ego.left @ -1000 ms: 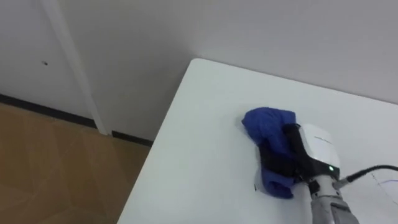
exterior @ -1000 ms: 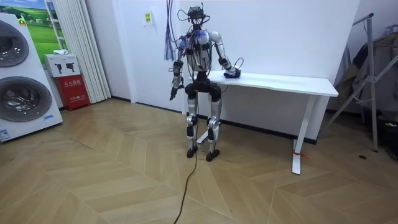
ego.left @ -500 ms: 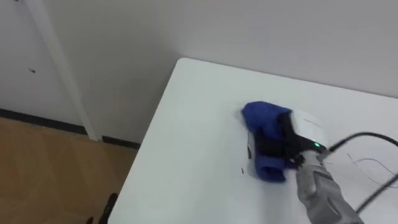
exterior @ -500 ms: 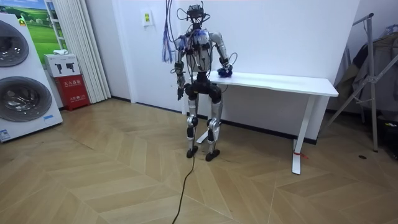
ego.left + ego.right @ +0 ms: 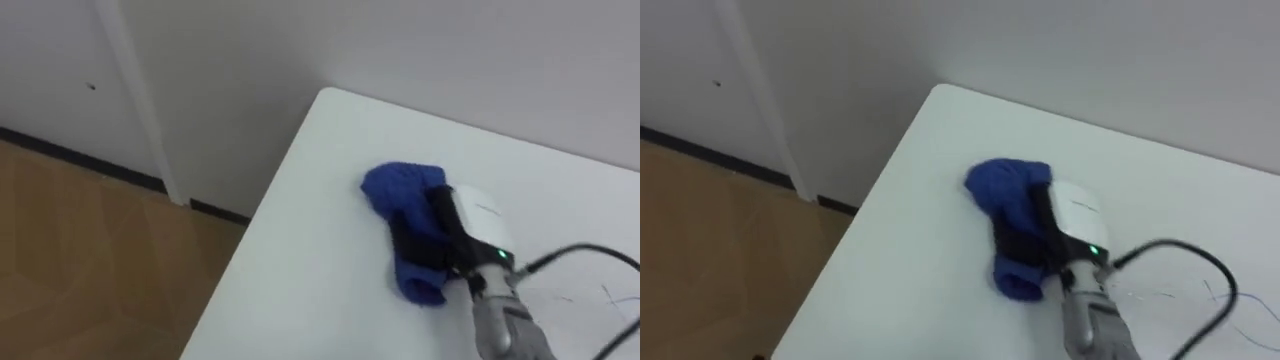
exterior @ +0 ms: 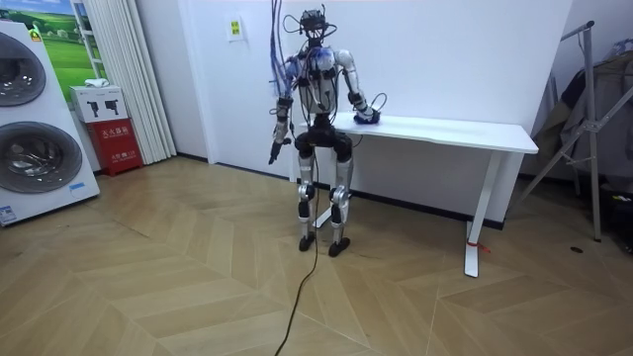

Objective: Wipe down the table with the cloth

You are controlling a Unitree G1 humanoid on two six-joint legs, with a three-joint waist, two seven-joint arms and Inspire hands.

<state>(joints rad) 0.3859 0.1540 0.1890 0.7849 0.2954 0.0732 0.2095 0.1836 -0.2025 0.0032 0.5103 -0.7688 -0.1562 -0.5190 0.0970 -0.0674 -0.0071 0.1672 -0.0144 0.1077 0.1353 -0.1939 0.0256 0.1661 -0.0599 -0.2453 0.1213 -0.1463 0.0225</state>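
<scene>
A crumpled blue cloth (image 5: 393, 192) lies on the white table (image 5: 315, 250), near its far left corner. My right hand (image 5: 472, 226) holds the cloth, its dark fingers (image 5: 420, 238) closed on the fabric and wiping it along the tabletop. The right eye view has the same cloth (image 5: 998, 190) in the same hand (image 5: 1074, 222). In the room view I stand at the table's end on the room view's left, right arm reaching out with the cloth (image 6: 368, 117). My left hand (image 6: 272, 150) hangs beside my hip, away from the table.
The table's left edge (image 5: 262, 210) drops to wood floor, and a white wall runs just behind the table. Faint pen marks (image 5: 604, 291) show on the tabletop at the right. A washing machine (image 6: 35, 119) and a red box (image 6: 117, 144) stand far off.
My right hand slid the cloth toward the table's end, then back along the table. The head camera shifted. My left arm swung slightly at my side.
</scene>
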